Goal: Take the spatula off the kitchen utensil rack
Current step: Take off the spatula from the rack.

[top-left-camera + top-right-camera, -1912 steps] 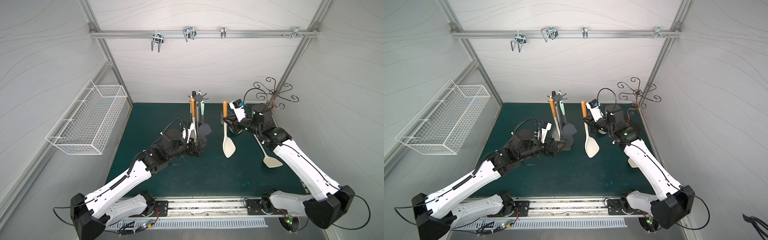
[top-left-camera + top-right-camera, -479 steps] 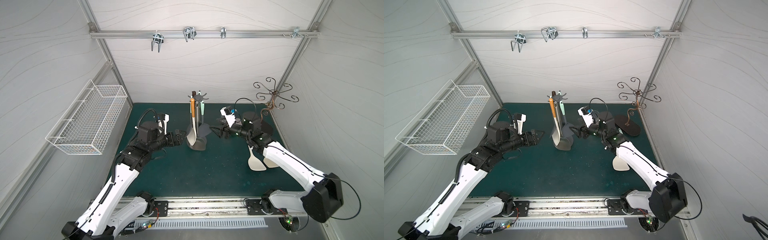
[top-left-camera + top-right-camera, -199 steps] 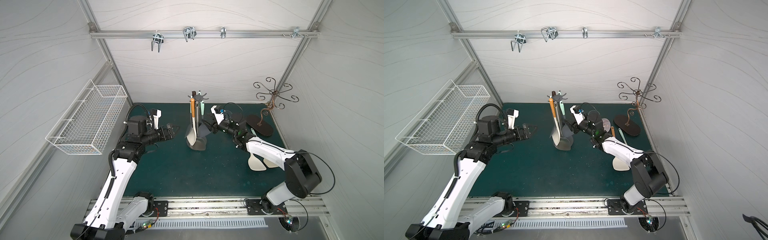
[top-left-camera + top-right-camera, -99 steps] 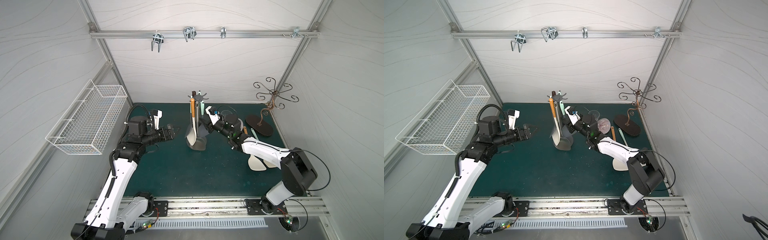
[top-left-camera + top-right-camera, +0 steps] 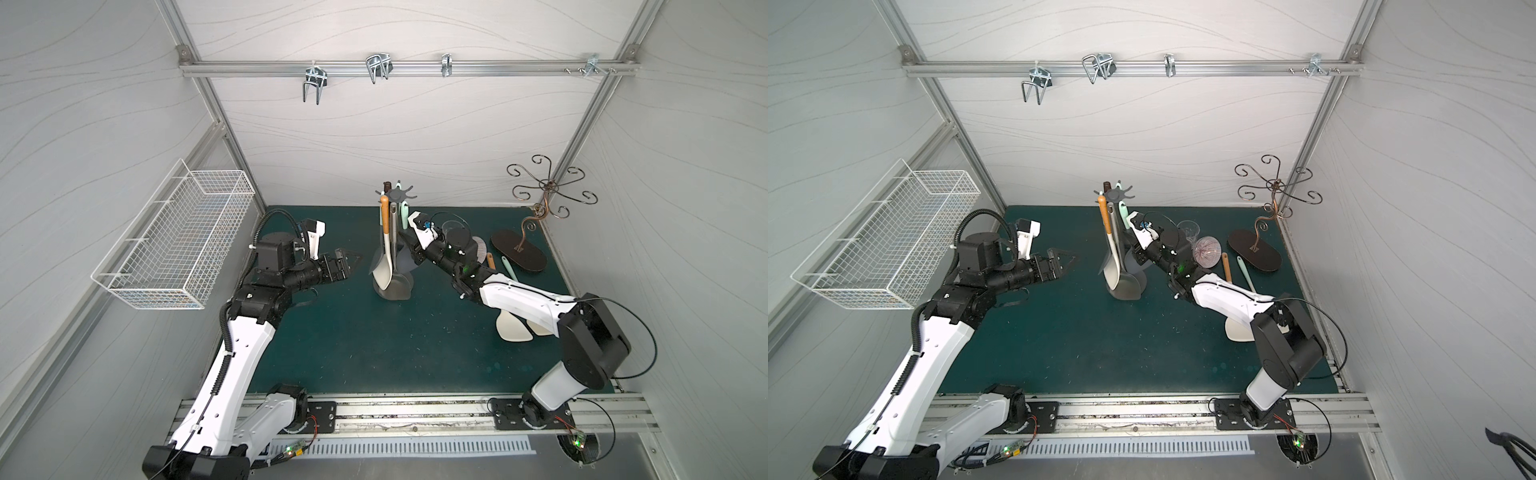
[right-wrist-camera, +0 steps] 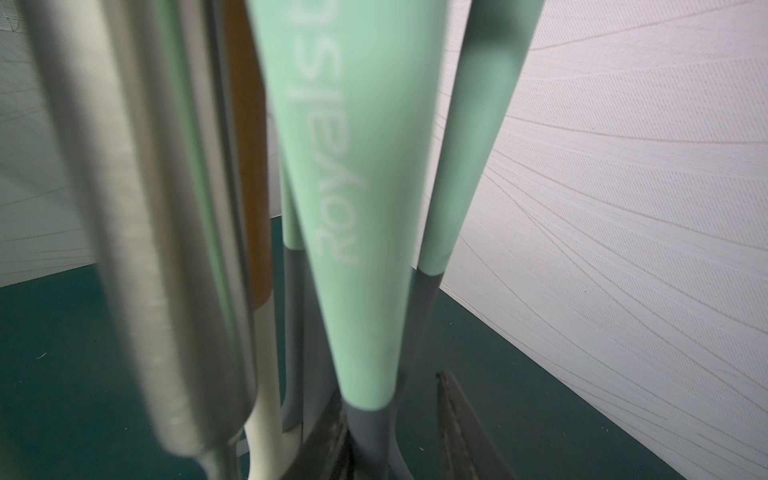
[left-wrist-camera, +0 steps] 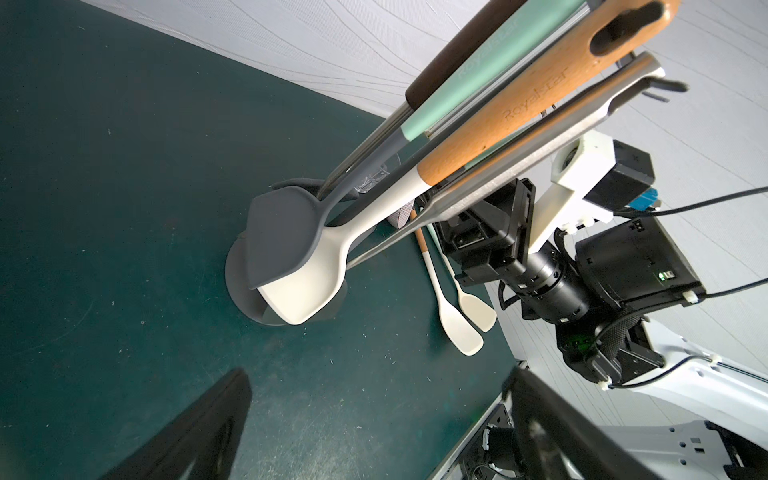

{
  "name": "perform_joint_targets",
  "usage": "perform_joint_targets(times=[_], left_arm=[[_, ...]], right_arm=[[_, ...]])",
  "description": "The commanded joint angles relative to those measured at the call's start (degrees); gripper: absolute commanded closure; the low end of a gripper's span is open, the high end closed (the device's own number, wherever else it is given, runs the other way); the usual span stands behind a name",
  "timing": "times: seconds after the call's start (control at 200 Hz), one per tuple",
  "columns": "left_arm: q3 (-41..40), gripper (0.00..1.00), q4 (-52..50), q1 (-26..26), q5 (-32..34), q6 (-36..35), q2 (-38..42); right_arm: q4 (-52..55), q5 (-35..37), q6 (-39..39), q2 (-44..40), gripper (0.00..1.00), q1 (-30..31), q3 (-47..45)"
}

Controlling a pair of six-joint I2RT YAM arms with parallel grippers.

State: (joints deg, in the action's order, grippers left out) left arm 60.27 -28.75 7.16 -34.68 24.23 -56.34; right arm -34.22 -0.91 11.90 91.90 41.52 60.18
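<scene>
I'm at the grasp step. My right tool (image 6: pixel 392 424), at 3 o'clock of the kitchen utensil rack (image 5: pixel 394 194), brackets the mint-handled spatula (image 6: pixel 345 208) hanging there; clenched or not, I cannot tell. The left tool (image 5: pixel 349 264) hangs released at 9 o'clock. Next I'd firm the grip, then lift the handle off its prong.
</scene>
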Motion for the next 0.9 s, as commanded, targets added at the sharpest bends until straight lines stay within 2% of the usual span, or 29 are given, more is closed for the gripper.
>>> perform_joint_targets(times=[0.0, 0.44, 0.675, 0.835, 0.895], left_arm=[[0.1, 0.00, 2.9, -0.3, -1.1, -0.1, 0.7], [-0.3, 0.00, 3.0, -0.3, -0.7, 1.2, 1.3], [-2.6, 0.00, 4.6, -0.3, -0.4, 4.3, 3.3], [-4.6, 0.00, 6.3, -0.3, -0.7, 6.1, 4.4], [-5.0, 0.00, 6.7, -0.3, -0.7, 6.5, 4.5]], right_arm=[[-1.7, 0.9, 0.5, -0.5, 0.70, 0.6, 0.7], [-1.7, 1.3, 0.7, -2.5, 0.83, 1.6, -0.7], [-1.2, 1.9, 0.3, -3.5, 0.88, 2.3, -1.5], [1.0, 1.4, 0.5, -5.0, 1.00, 2.6, -1.6], [2.3, 1.1, 0.7, -5.8, 1.00, 2.5, -1.5]])
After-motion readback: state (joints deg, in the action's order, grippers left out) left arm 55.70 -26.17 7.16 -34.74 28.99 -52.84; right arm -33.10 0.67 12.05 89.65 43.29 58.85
